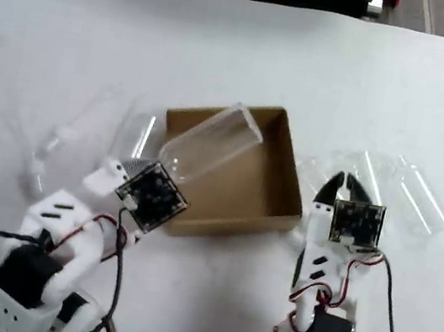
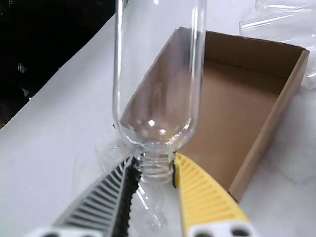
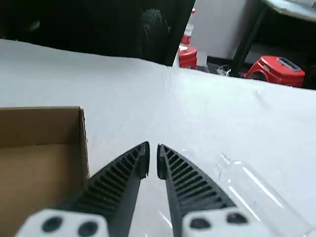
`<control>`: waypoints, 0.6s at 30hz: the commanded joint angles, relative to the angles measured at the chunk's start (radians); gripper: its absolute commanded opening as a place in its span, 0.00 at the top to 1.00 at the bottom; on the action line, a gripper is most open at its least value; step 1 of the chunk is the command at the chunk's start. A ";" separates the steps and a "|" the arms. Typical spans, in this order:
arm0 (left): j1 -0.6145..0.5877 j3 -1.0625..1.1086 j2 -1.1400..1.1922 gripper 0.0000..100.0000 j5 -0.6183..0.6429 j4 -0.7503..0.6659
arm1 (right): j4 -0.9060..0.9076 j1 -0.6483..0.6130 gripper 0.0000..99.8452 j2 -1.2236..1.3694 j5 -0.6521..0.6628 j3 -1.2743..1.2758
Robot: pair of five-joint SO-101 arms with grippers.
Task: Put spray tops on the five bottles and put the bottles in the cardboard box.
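White table [image 1: 241, 50], cardboard box [image 1: 230, 218], dark room [image 3: 74, 19]

A white worktop [image 1: 243, 42] carries an open cardboard box [image 1: 234, 223], clear bottles [image 1: 408, 197] lying flat on both sides

Cardboard box [image 1: 238, 194] is sitting mid-surface [image 1: 250, 51], in front of both arms. Left gripper [image 2: 155, 165] is sitting at the box's near-left corner, clamping a bottle [image 1: 211, 143] by the neck. That bottle is tilting away from the arm, with its body hanging over the box's left side and its base toward the far-right corner. More bottles [image 1: 83, 130] are lying on the surface left of the box, and another group [image 1: 405, 192] is lying to its right. Right gripper [image 1: 345, 185] is sitting just beside the box's right wall, between the box and the right-hand group.
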 commanded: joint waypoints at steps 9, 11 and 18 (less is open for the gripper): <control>-0.041 0.103 -0.027 0.98 0.140 -0.175 | 0.127 -0.236 0.98 0.065 0.195 -0.097; -0.073 0.117 -0.027 0.98 0.173 -0.204 | 0.206 -0.260 0.98 0.134 0.170 -0.210; -0.163 0.117 -0.027 0.98 0.199 -0.213 | 0.386 -0.259 0.98 0.739 0.172 -0.680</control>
